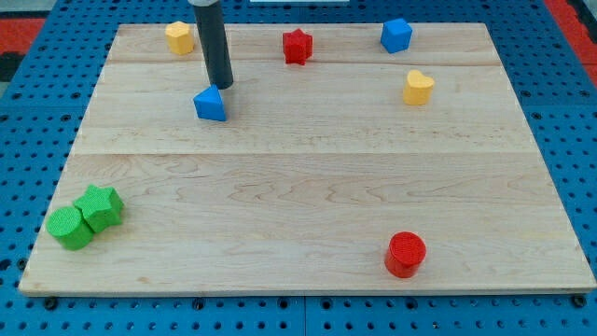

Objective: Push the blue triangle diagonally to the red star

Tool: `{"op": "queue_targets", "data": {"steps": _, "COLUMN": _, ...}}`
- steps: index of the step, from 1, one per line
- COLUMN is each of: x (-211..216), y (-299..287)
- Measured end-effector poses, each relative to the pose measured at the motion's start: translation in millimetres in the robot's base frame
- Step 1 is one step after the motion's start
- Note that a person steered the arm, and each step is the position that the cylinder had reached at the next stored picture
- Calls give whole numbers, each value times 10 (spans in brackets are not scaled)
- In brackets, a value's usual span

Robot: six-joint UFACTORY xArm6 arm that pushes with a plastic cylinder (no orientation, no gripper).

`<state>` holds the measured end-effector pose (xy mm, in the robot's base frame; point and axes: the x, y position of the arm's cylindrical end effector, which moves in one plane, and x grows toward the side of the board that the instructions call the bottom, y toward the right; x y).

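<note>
The blue triangle [211, 104] lies on the wooden board [308, 187] in the upper left part of the view. The red star [297, 46] sits near the view's top, up and to the right of the triangle. My tip [221, 86] comes down from the view's top and stands just above and slightly right of the blue triangle, at its upper edge, touching or nearly touching it.
A yellow block [179, 37] sits at the top left. A blue cube [395, 35] sits at the top right, a yellow heart [418, 88] below it. A green star [100, 207] and green cylinder [69, 228] touch at the bottom left. A red cylinder [405, 254] is at the bottom right.
</note>
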<state>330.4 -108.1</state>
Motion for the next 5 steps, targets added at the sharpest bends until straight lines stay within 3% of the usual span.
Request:
{"op": "queue_targets", "data": {"steps": 2, "x": 385, "y": -393}}
{"op": "queue_targets", "data": {"steps": 5, "x": 291, "y": -276}}
